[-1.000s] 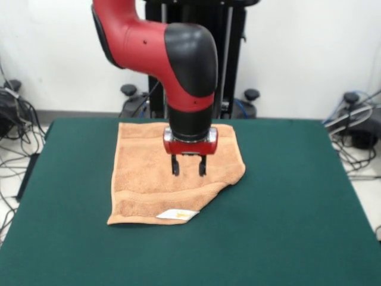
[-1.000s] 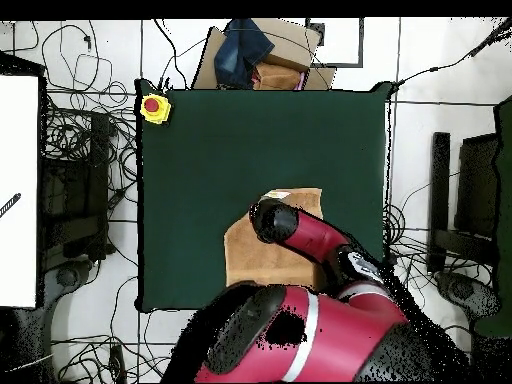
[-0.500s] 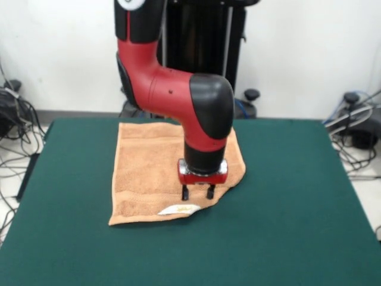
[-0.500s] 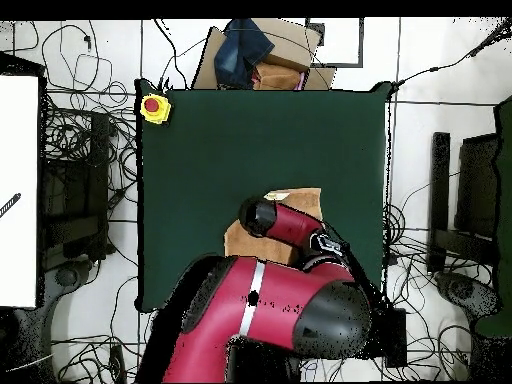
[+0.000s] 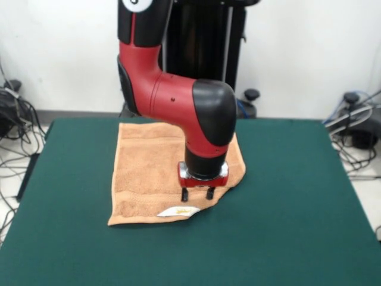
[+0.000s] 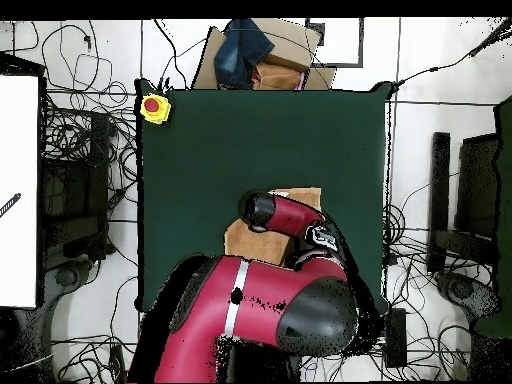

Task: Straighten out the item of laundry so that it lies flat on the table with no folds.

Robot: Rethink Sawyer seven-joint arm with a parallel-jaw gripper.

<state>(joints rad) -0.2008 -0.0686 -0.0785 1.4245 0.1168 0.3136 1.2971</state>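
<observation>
Nearest the white label, the towel is seen folded under along a slanted edge, its corner tucked. Just beyond the label, the gripper is held with its two fingers parted, empty, tips at the fold. Soft, light terry is judged to drag easily on the table; the tucked corner is the place to pinch.

arm hides most of the towel from overhead.
</observation>
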